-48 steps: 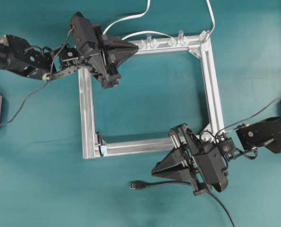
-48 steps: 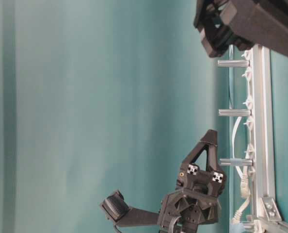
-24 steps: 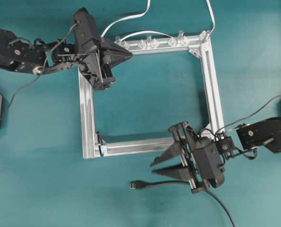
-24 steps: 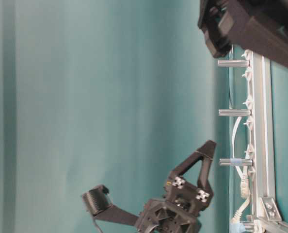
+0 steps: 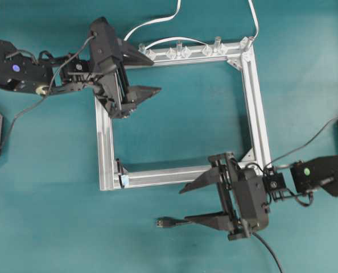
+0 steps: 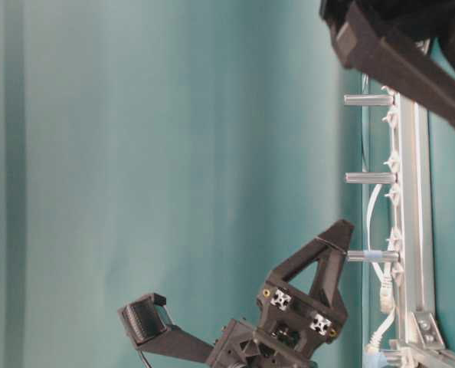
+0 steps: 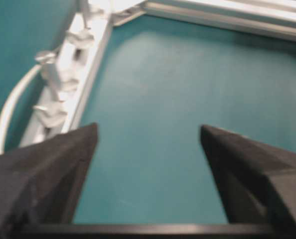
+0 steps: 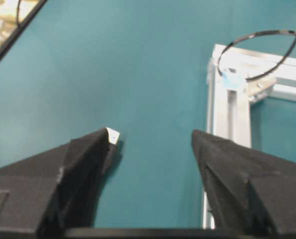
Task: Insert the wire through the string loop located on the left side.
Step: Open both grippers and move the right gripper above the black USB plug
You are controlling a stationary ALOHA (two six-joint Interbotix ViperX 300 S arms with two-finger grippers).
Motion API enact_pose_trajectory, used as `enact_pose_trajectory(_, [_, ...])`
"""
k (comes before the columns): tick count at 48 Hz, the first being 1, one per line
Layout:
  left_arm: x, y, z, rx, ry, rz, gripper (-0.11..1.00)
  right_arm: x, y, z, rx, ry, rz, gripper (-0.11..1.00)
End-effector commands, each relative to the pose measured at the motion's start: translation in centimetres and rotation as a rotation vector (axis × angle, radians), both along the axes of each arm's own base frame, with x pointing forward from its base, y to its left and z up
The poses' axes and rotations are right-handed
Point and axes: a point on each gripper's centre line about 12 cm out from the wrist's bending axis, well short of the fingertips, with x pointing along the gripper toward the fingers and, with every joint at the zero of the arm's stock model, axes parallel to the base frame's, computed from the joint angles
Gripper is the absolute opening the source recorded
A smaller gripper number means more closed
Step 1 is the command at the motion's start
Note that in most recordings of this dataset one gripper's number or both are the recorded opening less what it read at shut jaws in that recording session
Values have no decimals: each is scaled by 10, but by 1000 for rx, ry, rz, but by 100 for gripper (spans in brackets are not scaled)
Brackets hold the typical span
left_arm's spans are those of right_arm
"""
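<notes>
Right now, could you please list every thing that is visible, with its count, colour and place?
wire: one, black, silvery-tipped plug, on the cloth below the frame, not gripped.
string loop: one, dark, pale-blue tape at its base, at the frame's lower left corner.
aluminium frame: one, silver, square, mid-table.
clear clips: several, along the frame's top bar.
white cable: one, above the top bar.
table cloth: teal.
left end effector: black, open, over the frame's upper left corner.
right end effector: black, open, one finger over the wire.

Black wire (image 5: 183,222) flat beside frame; string loop (image 8: 260,55) seemingly upright.
</notes>
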Motion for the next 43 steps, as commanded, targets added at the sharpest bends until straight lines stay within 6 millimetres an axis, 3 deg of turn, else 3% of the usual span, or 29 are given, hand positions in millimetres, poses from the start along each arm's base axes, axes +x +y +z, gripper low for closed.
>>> enact_pose_trajectory(1, [3, -4, 18, 16, -50, -16, 87, 1, 8, 19, 29, -41, -43, 71])
enact_pose_trajectory(13, [-12, -9, 35, 20, -74, -20, 87, -6, 24, 16, -20, -2, -130, 71])
enact_pose_trajectory(29, [-28, -35, 28, -2, -7, -89, 87, 1, 38, 6, -8, 24, -133, 71])
enact_pose_trajectory(43, [-29, -41, 27, -6, 3, -104, 87, 8, 42, -11, -26, 54, -134, 71])
